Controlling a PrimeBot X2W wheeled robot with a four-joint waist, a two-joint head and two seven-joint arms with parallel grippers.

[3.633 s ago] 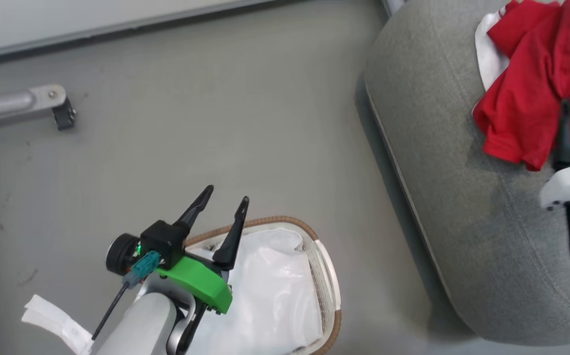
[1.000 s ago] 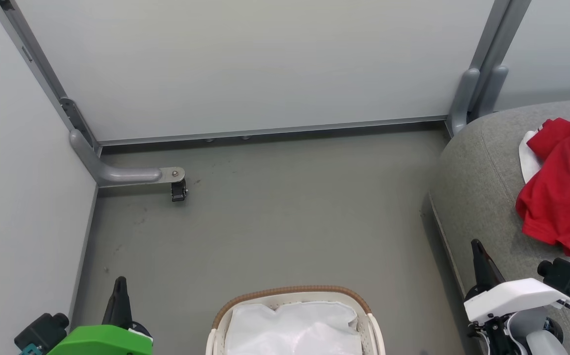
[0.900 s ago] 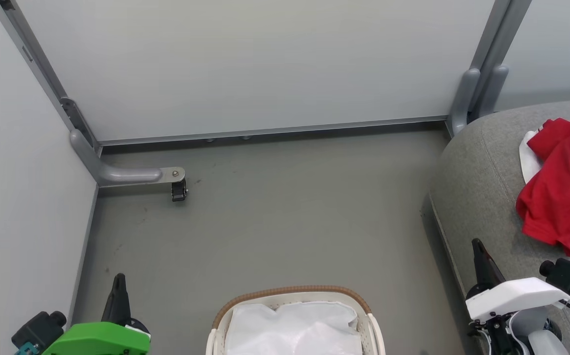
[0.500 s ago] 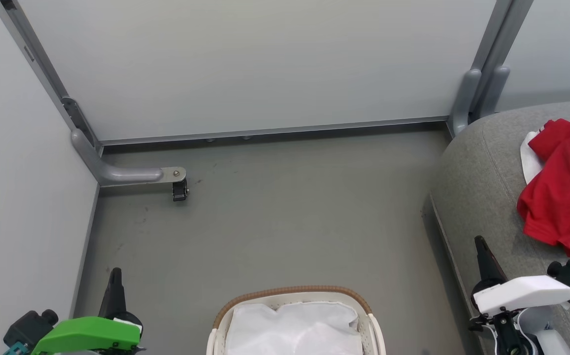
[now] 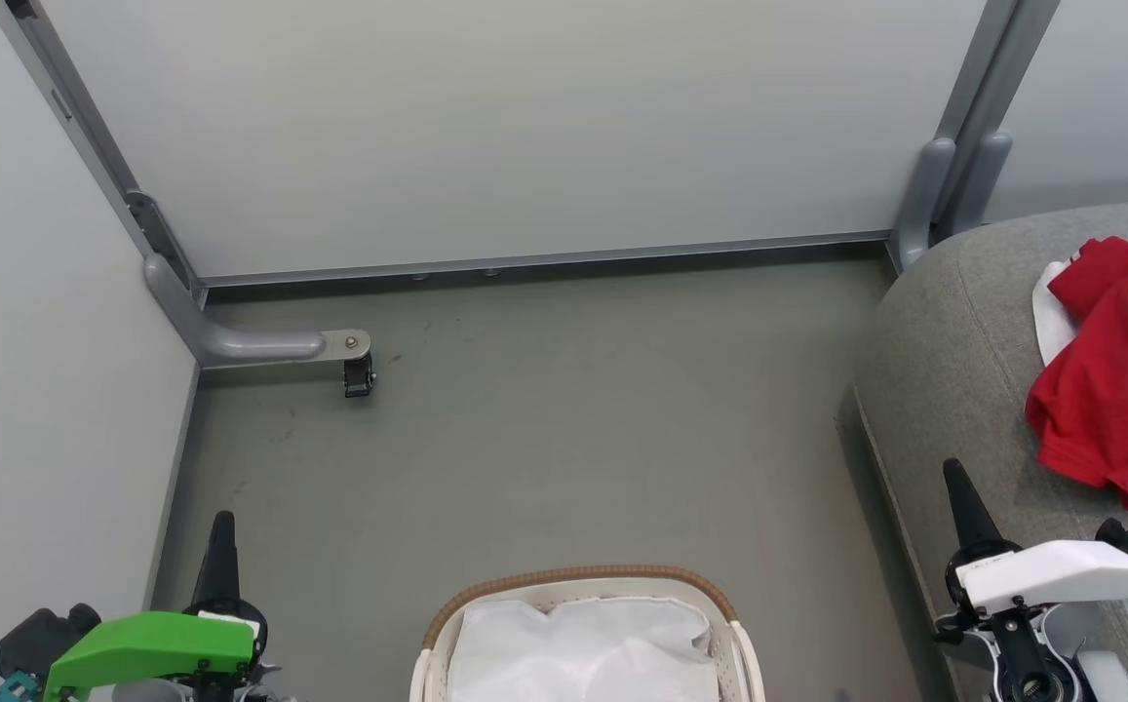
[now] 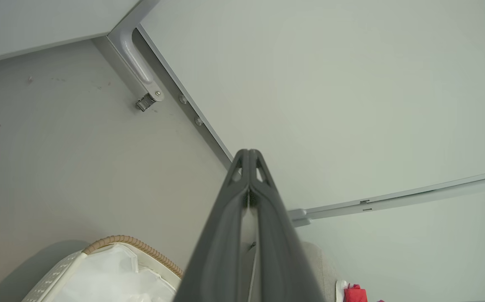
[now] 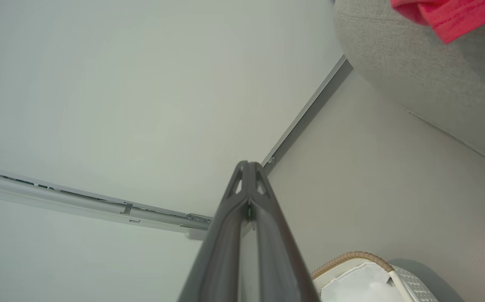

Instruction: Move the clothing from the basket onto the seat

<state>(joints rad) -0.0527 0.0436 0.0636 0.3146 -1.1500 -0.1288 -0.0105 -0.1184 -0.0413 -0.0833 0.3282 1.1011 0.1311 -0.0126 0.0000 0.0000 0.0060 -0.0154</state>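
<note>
Both arms have drifted slightly outward since a moment ago, and my wrist views show what the head view hides, the left gripper (image 6: 248, 152) and right gripper (image 7: 248, 164) each with fingers pressed together, while the clothing (image 5: 1105, 390) lies on the seat (image 5: 953, 361), inside its rounded edge.

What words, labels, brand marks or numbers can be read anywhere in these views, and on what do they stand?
None can be read.
No print shows on the basket, its white liner, the clothing, the seat, the left gripper, the right gripper or the wall panels.
</note>
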